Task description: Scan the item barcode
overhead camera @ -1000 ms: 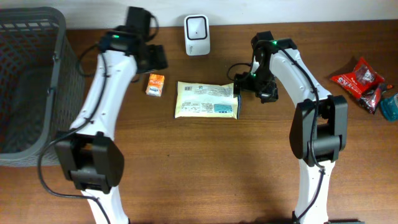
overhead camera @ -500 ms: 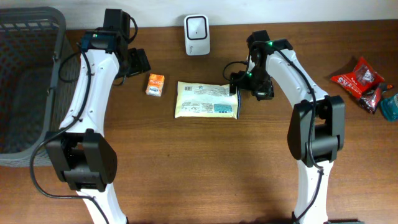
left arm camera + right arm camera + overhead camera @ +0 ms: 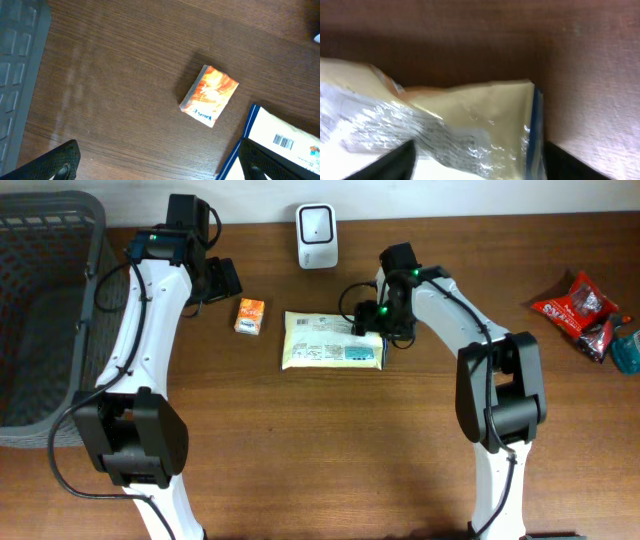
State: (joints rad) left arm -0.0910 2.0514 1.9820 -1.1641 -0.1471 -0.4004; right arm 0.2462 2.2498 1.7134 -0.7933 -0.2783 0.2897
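Brown wooden table fills the overhead view. At its far left stands a dark grey mesh basket. Beside it my left arm reaches toward the upper left of the frame. My left jaws are wide apart. In the left wrist view one finger sits in the lower left corner and the other in the lower right corner, with wood and the packet's blue-edged end between them. They hold nothing. Just to the right of these jaws a small orange box lies flat on the table, near the packet but apart from it.

The item to scan is a pale yellow packet. It lies flat at the centre of the overhead frame, printed side up. Its barcode shows at the lower right of the left wrist view. At the top centre stands a white scanner, well apart from the packet.

My right arm reaches to the packet's right end. My right jaws stand apart there, with the packet's corner between them. In the right wrist view one finger is over the crinkled film and the other is just beside the blue edge. I see no firm grip.

At the far right edge lie red snack bags and something teal, only partly visible.
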